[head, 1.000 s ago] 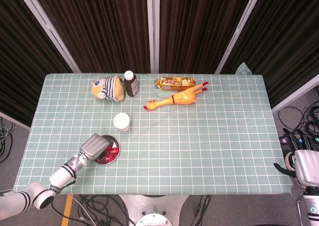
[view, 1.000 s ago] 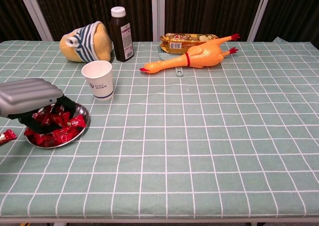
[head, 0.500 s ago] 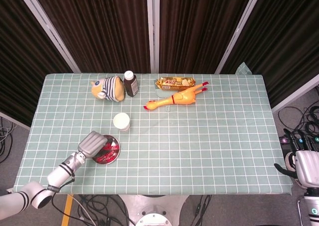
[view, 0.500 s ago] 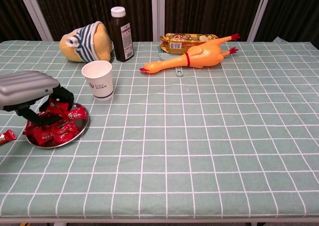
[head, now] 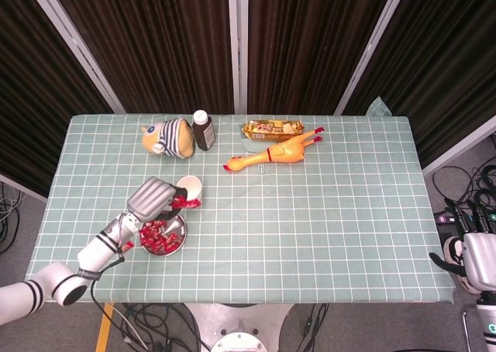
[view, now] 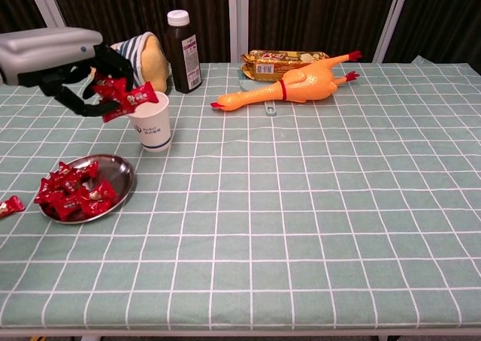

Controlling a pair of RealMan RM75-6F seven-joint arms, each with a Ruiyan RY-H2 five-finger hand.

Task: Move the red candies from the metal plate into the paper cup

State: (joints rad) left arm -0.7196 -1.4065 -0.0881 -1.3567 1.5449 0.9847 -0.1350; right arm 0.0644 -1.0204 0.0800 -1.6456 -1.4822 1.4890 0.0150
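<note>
Holding several red candies in its dark fingers, the left hand sits at the upper left of the chest view, raised above the counter, with the wrappers just at the near rim of the paper cup; the head view places this hand immediately left of the cup. No candies can be seen inside the cup in the head view. Below and left of the cup, the metal plate carries a heap of red candies piled toward its left half, with its right portion bare. One stray red candy lies on the cloth at the far left edge of the chest view, apart from the plate. Along the top of the counter stand a striped plush toy, a dark bottle with a white cap, a packet of biscuits and a rubber chicken lying on its side. A pale green checked cloth covers the counter, and dark curtain panels with light frames close off the background. At the lower right edge of the head view the right hand hangs off the counter; whether its fingers are spread or closed cannot be told.
</note>
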